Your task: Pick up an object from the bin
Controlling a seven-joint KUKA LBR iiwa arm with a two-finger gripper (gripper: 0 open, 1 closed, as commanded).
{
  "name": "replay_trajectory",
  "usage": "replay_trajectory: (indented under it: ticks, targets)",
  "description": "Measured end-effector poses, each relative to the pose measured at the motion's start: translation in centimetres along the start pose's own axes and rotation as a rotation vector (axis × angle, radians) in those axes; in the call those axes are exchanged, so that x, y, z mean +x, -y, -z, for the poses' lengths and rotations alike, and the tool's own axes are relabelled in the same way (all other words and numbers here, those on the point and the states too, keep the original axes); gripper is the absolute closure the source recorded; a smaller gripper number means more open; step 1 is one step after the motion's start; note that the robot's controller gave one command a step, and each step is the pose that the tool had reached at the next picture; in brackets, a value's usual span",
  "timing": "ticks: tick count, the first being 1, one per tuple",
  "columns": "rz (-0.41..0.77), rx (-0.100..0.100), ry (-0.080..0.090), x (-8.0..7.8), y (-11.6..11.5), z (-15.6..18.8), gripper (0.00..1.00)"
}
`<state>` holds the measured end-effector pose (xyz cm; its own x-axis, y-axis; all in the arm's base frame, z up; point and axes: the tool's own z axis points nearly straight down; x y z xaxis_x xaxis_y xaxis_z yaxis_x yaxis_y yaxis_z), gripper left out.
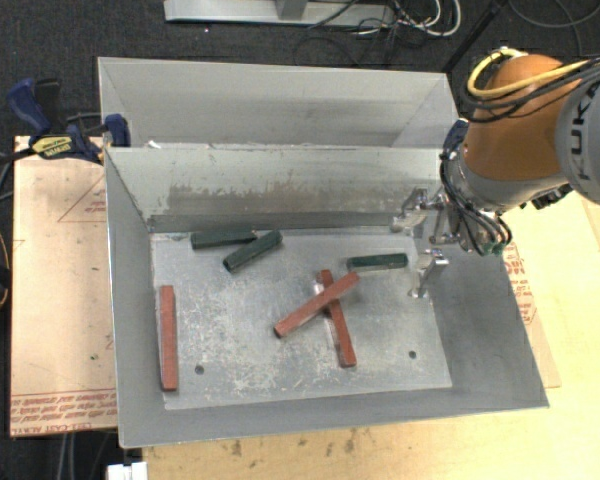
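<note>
The grey metal bin [280,183] has sloping walls around a flat, scuffed floor. From the right, the arm [520,128], with its orange cover and bundled cables, reaches over the bin's right rim toward the back right part of the floor.

The gripper [422,278] hangs from the wrist, pointing down at the floor close to the right wall and a little in front of the back wall. Whether it is released or clenched cannot be told from this angle.

Six bars lie on the floor. A long red-brown bar [167,336] lies lengthwise just beside the left wall, near the front left corner. Near the middle of the floor, two more red-brown bars form a cross. The slanted red-brown bar [300,317] runs from lower left to upper right. The steeper red-brown bar [344,346] runs from the crossing toward the front edge.

Along the foot of the back wall, left of centre, a dark green bar [218,237] lies parallel to the wall. A second, tilted dark green bar [252,252] touches or nearly touches its right end.

The short dark green bar [377,262] lies roughly parallel to the back wall, right of centre. It is above the upper tip of the red-brown cross, and its right end is just beside the gripper. It is the thing nearest the gripper and rests flat on the floor.
</note>
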<state>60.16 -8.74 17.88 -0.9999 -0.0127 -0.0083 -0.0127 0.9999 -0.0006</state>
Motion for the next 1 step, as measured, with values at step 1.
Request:
replay_trajectory:
  ticks: [1]
  targets:
    - [0.319,-0.002,-0.006,-1.91,-3.19,-2.25,0.00]
